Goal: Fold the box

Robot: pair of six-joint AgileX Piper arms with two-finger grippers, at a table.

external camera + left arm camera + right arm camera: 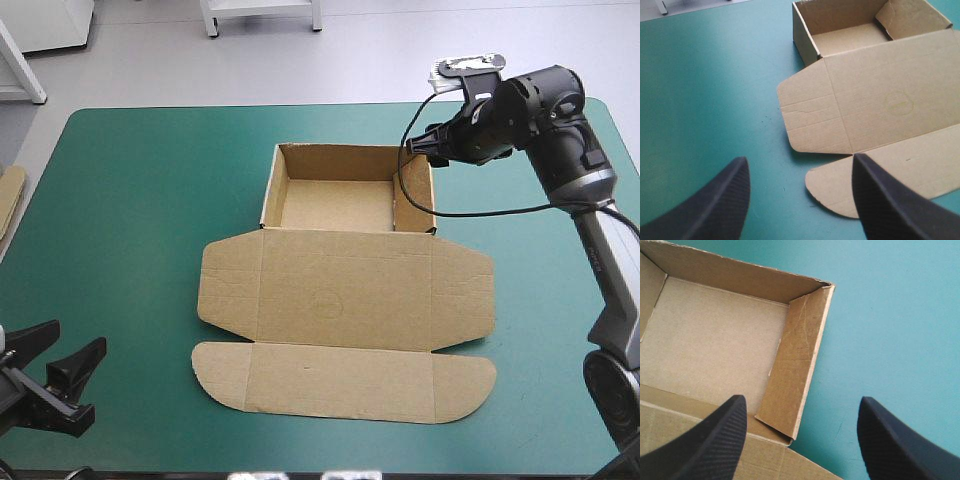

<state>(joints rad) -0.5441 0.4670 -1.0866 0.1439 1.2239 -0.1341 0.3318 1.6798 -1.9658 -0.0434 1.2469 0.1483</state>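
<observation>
Lower left, the left tool sits wide open, well apart from the box, which lies mid-frame on the tabletop, tray uppermost, lid flat below, flaps running left to right. Upper right, the right tool, spread wide too, hovers over the tray's right wall: the nearer arm.

The box lies centred on the table, walled end rearmost

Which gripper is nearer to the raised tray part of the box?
Right. The right gripper hovers open at the right wall of the tray. The left gripper, also open, is by the near left corner of the table, well apart from the box.
</observation>
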